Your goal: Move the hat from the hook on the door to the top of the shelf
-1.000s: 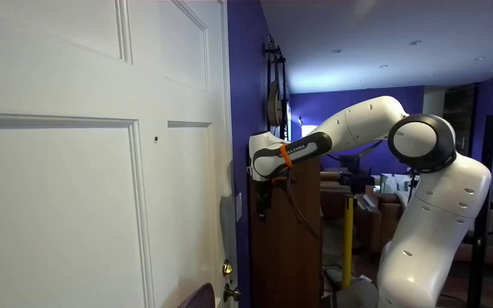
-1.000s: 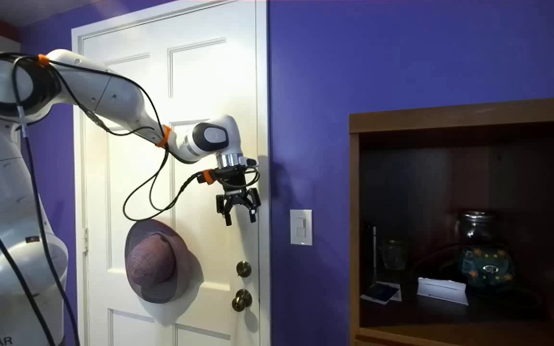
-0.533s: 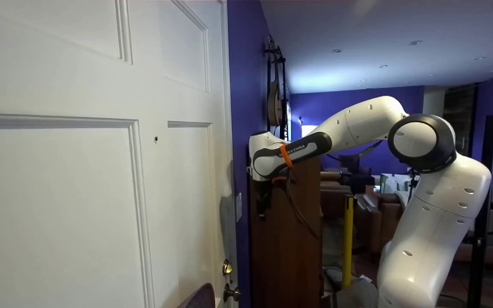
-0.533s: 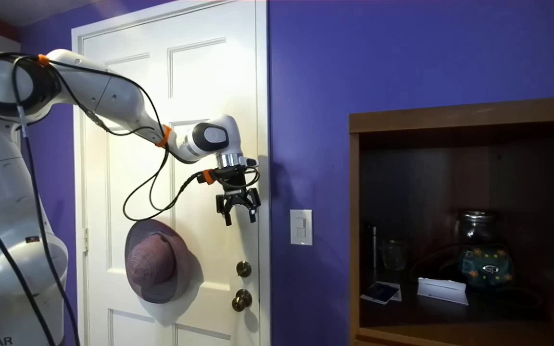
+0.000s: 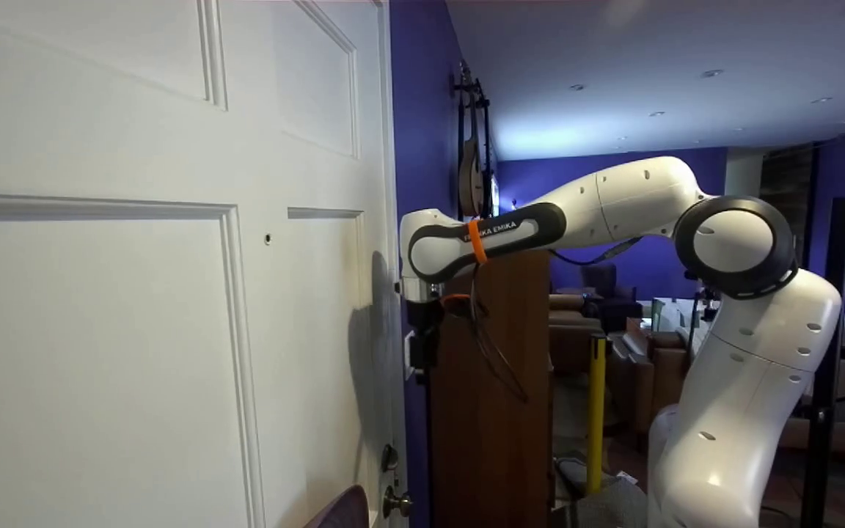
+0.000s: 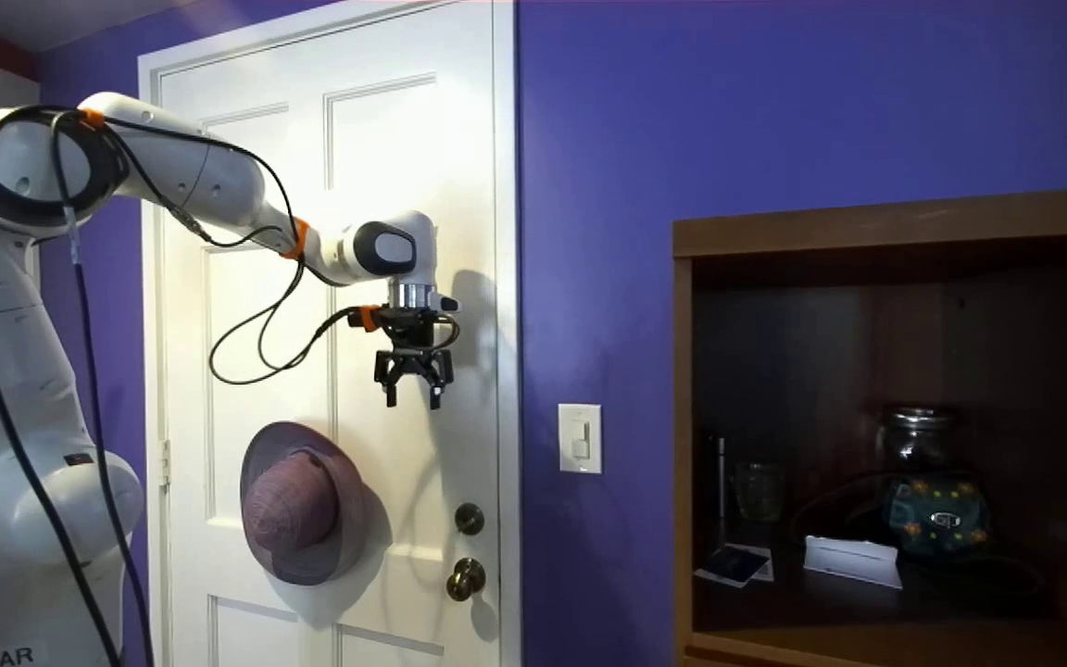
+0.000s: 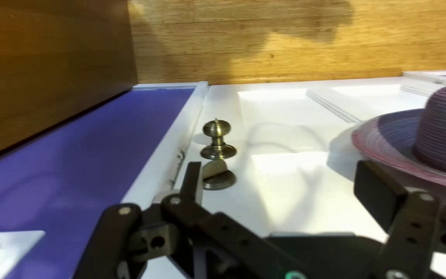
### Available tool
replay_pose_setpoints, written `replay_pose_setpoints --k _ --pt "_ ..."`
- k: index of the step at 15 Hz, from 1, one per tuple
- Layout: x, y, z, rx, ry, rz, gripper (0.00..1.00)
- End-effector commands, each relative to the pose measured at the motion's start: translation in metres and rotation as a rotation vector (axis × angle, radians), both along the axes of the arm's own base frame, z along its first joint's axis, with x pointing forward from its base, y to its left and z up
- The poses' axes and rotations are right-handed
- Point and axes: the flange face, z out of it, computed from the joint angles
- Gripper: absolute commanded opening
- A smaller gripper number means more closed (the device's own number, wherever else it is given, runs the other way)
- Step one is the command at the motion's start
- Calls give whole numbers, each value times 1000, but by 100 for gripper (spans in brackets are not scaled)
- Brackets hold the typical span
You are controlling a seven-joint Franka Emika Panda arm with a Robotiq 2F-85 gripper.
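The grey-purple wide-brimmed hat (image 6: 290,505) hangs flat against the white door (image 6: 413,167), left of the knobs, crown facing out. Its hook is hidden behind it. The hat shows at the right in the wrist view (image 7: 441,133), and only its brim edge shows in an exterior view (image 5: 345,510). My gripper (image 6: 413,400) points down, open and empty, above and right of the hat, in front of the door. In the wrist view the fingers (image 7: 279,178) are wide apart with door and a knob between them. The reddish-brown shelf (image 6: 895,220) stands at the right; its upper surface is not visible.
Two brassy knobs (image 6: 466,579) stick out from the door's edge. A light switch (image 6: 580,438) is on the purple wall between door and shelf. A jar (image 6: 921,435), a flowered bag (image 6: 936,514) and cards sit inside the shelf. A yellow post (image 5: 596,414) stands beyond it.
My gripper has moved left and slightly up in an exterior view, from near the door's right edge toward the side of the hat. It stays open. The hat has not moved.
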Motion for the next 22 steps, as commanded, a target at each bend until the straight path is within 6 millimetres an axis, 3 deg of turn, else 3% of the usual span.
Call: replay_pose_setpoints --k 1,2,3,6,14,19,22 --pt "4 59 22 87 23 12 100" --pt "3 77 25 98 27 10 100" --pt "3 55 15 61 9 20 100" --pt "2 80 20 69 13 26 100" --pt "3 76 20 72 14 19 100" --pt "-15 125 16 101 71 60 100" --pt "-36 153 -2 99 101 53 100"
